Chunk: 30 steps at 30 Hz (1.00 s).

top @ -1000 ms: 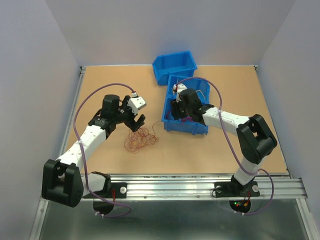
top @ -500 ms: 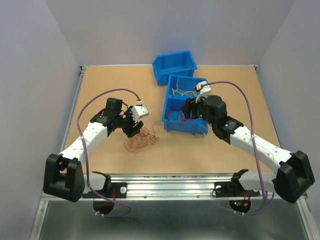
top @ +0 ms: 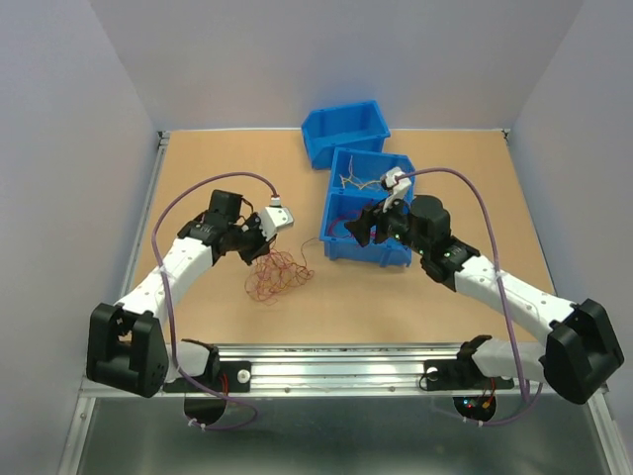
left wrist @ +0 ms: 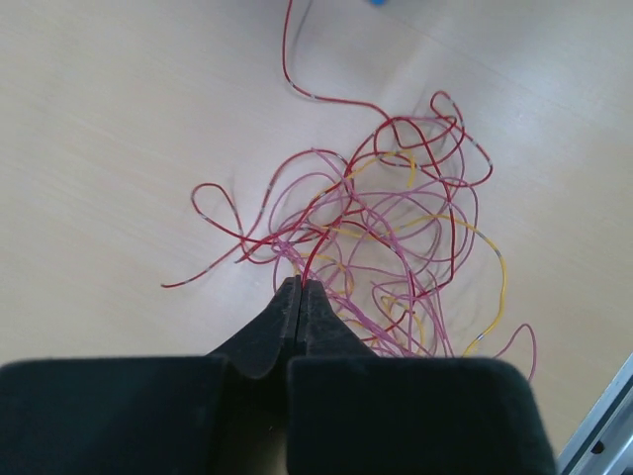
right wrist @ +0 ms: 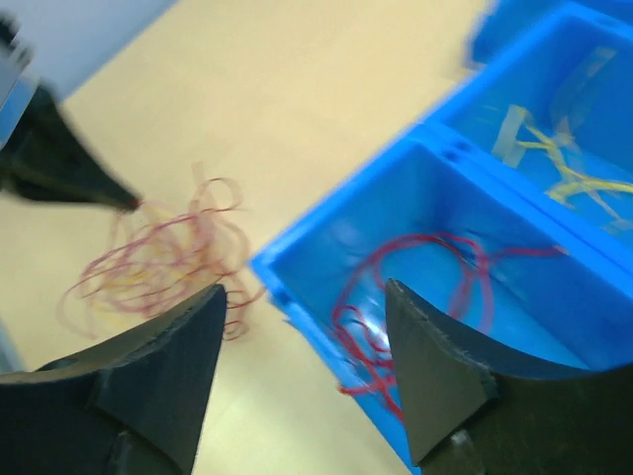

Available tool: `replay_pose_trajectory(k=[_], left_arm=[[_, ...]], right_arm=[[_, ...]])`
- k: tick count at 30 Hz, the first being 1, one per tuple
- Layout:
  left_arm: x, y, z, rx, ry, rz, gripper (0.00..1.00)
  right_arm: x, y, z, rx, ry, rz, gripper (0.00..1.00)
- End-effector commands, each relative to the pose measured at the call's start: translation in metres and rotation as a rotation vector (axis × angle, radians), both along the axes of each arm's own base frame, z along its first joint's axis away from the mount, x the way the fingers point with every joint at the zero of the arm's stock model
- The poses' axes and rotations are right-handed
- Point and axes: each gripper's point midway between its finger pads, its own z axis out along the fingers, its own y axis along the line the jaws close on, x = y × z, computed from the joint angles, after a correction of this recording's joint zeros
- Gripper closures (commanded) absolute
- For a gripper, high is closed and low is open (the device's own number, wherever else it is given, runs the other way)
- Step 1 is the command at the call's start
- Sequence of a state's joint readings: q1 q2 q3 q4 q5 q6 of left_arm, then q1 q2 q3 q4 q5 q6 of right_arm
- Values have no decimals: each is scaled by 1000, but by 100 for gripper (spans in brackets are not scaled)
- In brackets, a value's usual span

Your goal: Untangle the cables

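Can't make out any text, label, brand or number in any view, tbh. Nothing legible on the blue bins (top: 326, 148) or the table (top: 445, 158).

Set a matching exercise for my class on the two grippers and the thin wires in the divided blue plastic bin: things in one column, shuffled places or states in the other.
Things:
1. left gripper
2. right gripper
3. pale yellow wires
4. looped red wires

Places or states:
a. near compartment of the divided blue plastic bin
b. open, above that bin
c. shut on the loose tangle of thin red and yellow wires
d. far compartment

Pairs: 1-c, 2-b, 3-d, 4-a
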<state>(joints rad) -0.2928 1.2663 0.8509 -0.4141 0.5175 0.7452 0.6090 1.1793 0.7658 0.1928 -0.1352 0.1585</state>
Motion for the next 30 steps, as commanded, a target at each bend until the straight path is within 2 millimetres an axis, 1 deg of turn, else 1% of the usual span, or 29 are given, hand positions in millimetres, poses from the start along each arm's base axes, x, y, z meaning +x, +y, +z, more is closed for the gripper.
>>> replay_pose_trajectory(k=[1, 2, 3, 4, 5, 6, 7, 8, 9, 10, 12, 13, 14, 15, 16, 17, 18, 19, 20, 21, 22, 24, 25, 26, 27, 28, 29, 30], left_arm=[[13, -9, 73, -87, -169, 8, 100], [13, -9, 81, -96, -186, 15, 100], [15, -10, 93, -106, -213, 19, 100], [14, -9, 102, -114, -228, 29, 100], [15, -8, 112, -119, -250, 32, 100], [13, -7, 113, -118, -248, 38, 100], [13, -6, 122, -122, -264, 45, 100], [12, -6, 127, -125, -271, 44, 100], [12, -5, 136, -128, -283, 51, 100], [12, -5, 141, -133, -285, 59, 100], [13, -5, 152, -143, -298, 68, 100], [13, -6, 164, -155, -316, 71, 100], [12, -6, 171, -167, -319, 75, 100], [11, -8, 184, -181, -336, 72, 100], [10, -9, 190, -191, -340, 70, 100], [10, -9, 198, -199, -349, 71, 100], [10, -9, 205, -211, -349, 81, 100], [12, -8, 224, -222, -380, 95, 100], [12, -8, 234, -242, -384, 120, 100], [14, -6, 246, -253, -406, 140, 100], [17, -1, 276, -271, -476, 179, 100], [23, 4, 307, -305, -535, 234, 100], [25, 10, 342, -348, -609, 285, 100], [24, 13, 359, -370, -648, 308, 100], [24, 15, 375, -394, -684, 326, 100], [23, 22, 405, -438, -754, 372, 100], [23, 25, 419, -457, -786, 391, 100], [22, 33, 446, -486, -846, 428, 100]], right_arm=[[-41, 59, 27, 150, -129, 409, 26], [-38, 69, 32, 174, -161, 433, 24], [-39, 77, 31, 177, -169, 457, 23], [-45, 90, 33, 179, -185, 491, 23], [-41, 104, 26, 160, -179, 504, 23], [-40, 115, 26, 158, -175, 507, 22], [-43, 129, 22, 138, -184, 514, 22], [-43, 139, 18, 127, -185, 524, 22], [-35, 153, 14, 117, -190, 526, 22], [-38, 165, 9, 116, -185, 543, 22], [-33, 180, 12, 141, -223, 540, 22], [-30, 192, -1, 138, -216, 526, 22], [-27, 198, 9, 177, -271, 514, 22], [-20, 203, -4, 175, -270, 483, 22], [-20, 206, 7, 202, -307, 472, 22], [-19, 217, 1, 218, -325, 466, 22], [-16, 223, 0, 211, -343, 450, 22], [-10, 229, -4, 200, -346, 400, 22], [-3, 238, -16, 182, -342, 381, 24], [0, 241, -20, 171, -346, 373, 25], [2, 245, -25, 167, -344, 367, 31], [4, 253, -36, 163, -330, 380, 46], [3, 256, -37, 166, -332, 399, 57], [0, 259, -37, 174, -336, 414, 65], [0, 261, -44, 172, -329, 422, 75], [-3, 265, -42, 185, -331, 438, 90], [-4, 266, -43, 185, -329, 443, 92], [-7, 267, -45, 183, -329, 457, 93]])
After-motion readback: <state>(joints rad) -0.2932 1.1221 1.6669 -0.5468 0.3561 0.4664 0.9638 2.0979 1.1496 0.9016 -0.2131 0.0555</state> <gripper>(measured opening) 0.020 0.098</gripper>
